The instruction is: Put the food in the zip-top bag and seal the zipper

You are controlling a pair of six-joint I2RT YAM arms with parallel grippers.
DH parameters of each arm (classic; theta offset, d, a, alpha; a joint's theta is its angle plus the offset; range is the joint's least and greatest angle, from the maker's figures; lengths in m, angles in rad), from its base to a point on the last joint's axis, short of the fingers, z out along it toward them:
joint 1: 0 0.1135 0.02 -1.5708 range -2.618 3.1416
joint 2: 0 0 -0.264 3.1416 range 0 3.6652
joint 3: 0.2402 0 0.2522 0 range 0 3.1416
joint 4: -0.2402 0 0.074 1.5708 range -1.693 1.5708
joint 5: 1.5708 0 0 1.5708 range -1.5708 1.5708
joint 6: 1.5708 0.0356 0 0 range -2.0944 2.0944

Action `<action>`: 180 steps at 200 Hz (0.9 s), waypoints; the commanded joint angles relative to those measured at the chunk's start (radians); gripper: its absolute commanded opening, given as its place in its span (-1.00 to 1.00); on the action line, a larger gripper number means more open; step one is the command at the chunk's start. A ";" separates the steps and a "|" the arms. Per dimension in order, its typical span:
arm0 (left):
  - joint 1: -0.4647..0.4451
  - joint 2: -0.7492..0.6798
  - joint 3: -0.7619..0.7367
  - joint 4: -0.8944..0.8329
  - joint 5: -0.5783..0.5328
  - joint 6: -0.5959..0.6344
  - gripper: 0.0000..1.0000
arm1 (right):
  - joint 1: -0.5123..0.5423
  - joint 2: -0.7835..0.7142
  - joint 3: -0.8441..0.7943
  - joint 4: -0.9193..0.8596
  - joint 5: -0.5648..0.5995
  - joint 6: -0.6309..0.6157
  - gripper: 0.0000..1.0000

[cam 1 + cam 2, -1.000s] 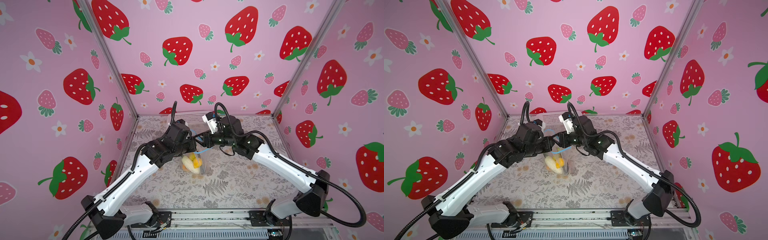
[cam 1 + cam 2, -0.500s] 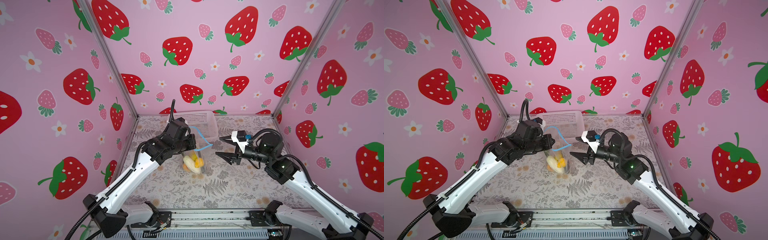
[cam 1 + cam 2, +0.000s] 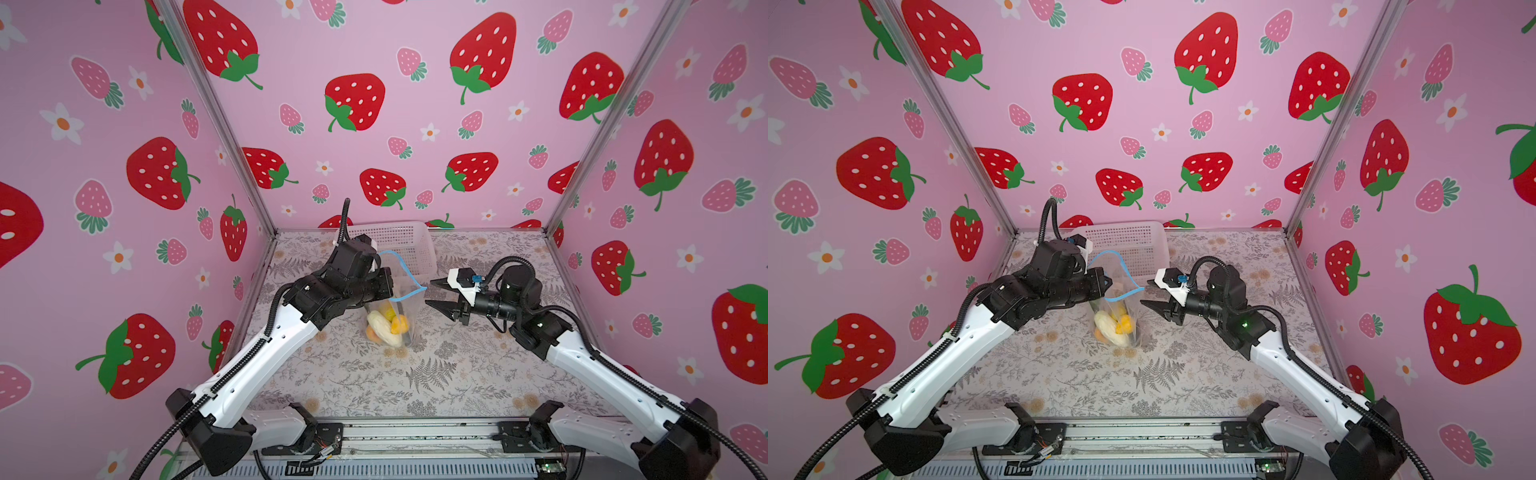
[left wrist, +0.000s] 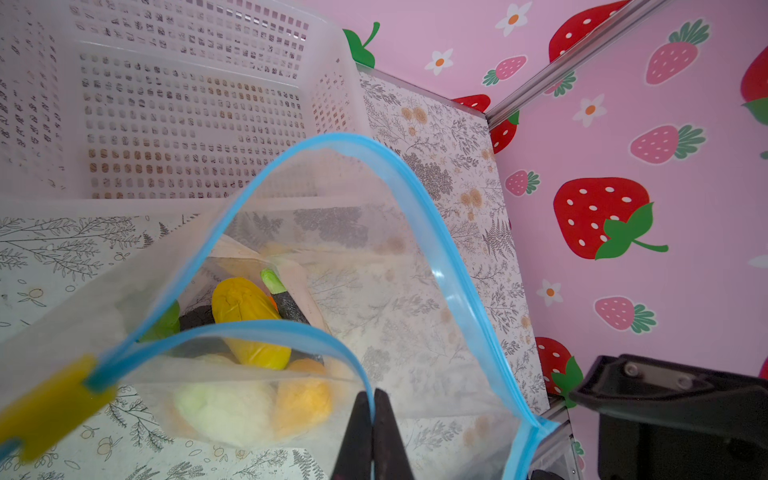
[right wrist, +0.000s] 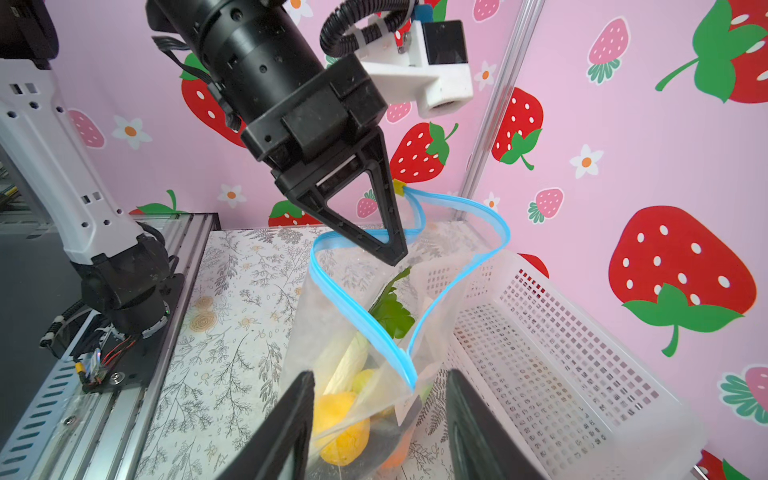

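I work on the floral surface [image 3: 457, 374]. The white mesh basket [image 3: 409, 249] stands at the rear, and the zip-top bag [image 3: 411, 309] stands upright just in front of it with its mouth gaping.

The left end effector [image 5: 395, 254] is pressed together on one lip of the bag mouth and holds it up. The right end effector [image 3: 430, 293] is spread and grips nothing. Its tips sit just beside the free corner of the mouth.

The food [image 3: 384, 326] lies in the bottom of the bag. I see none in the basket, so I judge sealing to be the step in hand. The zipper [image 4: 440, 232] forms an open loop. Its yellow slider [image 4: 50, 399] sits at the end beside the left end effector.

Procedure, in my judgement:
- Close the right end effector on the free corner.
- Draw the mouth flat and taut.
- Run the slider along the strip. Keep the tension gentle, because the film looks thin.

Obstructions:
- The radish leaves [image 5: 390, 311] rise toward the mouth and may catch in the strip.
- The basket wall stands close behind the bag and limits the pull.
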 commanded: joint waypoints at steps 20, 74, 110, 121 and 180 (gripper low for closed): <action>0.004 0.002 0.011 0.014 0.005 0.009 -1.00 | -0.002 0.037 0.001 0.106 -0.009 0.050 -0.10; 0.004 -0.018 -0.008 0.022 0.004 0.006 -1.00 | -0.002 0.070 0.017 0.113 -0.030 0.069 -0.47; 0.004 -0.023 -0.018 0.021 0.010 0.004 -1.00 | -0.002 0.099 0.028 0.121 -0.037 0.080 -0.72; 0.004 -0.023 -0.017 0.020 0.011 0.004 -1.00 | -0.002 0.103 0.036 0.121 -0.039 0.080 -0.81; 0.004 -0.040 -0.011 0.003 0.005 0.026 -1.00 | -0.002 0.089 0.068 0.083 -0.034 0.019 -1.00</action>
